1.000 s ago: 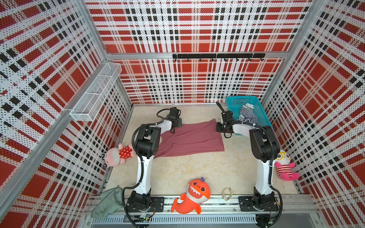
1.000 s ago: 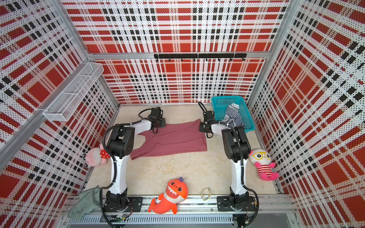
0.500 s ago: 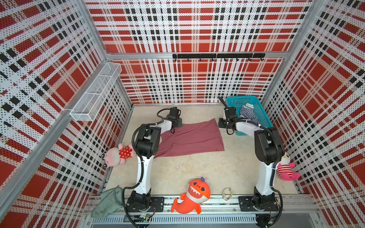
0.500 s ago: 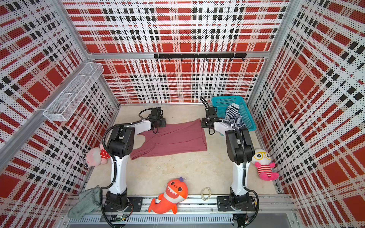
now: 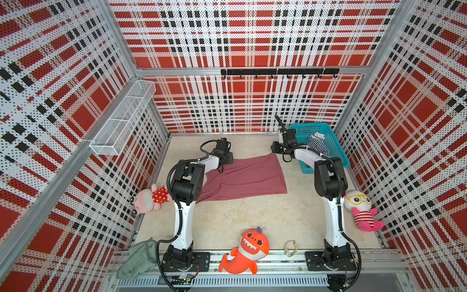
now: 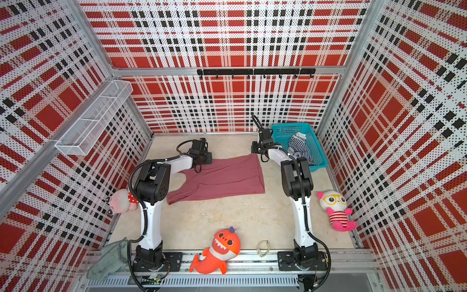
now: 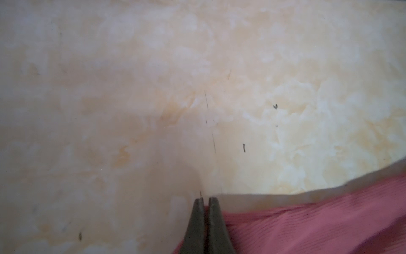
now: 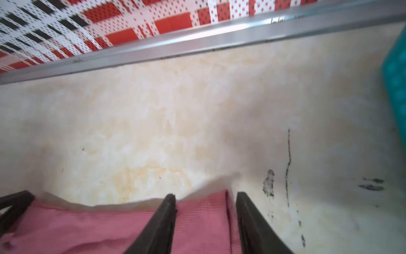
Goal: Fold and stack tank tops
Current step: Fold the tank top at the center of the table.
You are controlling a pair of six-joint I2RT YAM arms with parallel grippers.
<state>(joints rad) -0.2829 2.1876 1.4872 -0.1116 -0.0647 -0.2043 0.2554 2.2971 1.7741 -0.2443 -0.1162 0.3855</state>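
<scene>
Left wrist view: the left gripper [image 7: 205, 199] is shown with its jaws pressed together, pinching the far edge of the plain, ribbed, soft maroon-pink tank top [image 7: 318, 224]. In the right wrist view, the right gripper [image 8: 204, 194] is seen with its jaws spread, straddling the garment's far right corner without gripping it.

In both top views the maroon-pink tank top [image 5: 242, 179] is laid nearly flat on the beige marbled table [image 5: 240, 222], toward the far edge and between the arms. The navy-and-white striped tank top [image 5: 317, 146] is bundled in the teal plastic basket [image 5: 341, 156] at the far right corner.

The fabric is judged light, limp and stretchy. Sagging and wrinkling are to be expected if it is lifted by one point, so two corners or hem edges are best pinched together.

Its long axis is set across the table, with the hem toward the right edge. The neckline and straps are turned toward the left edge, partly hidden by the left arm.
</scene>
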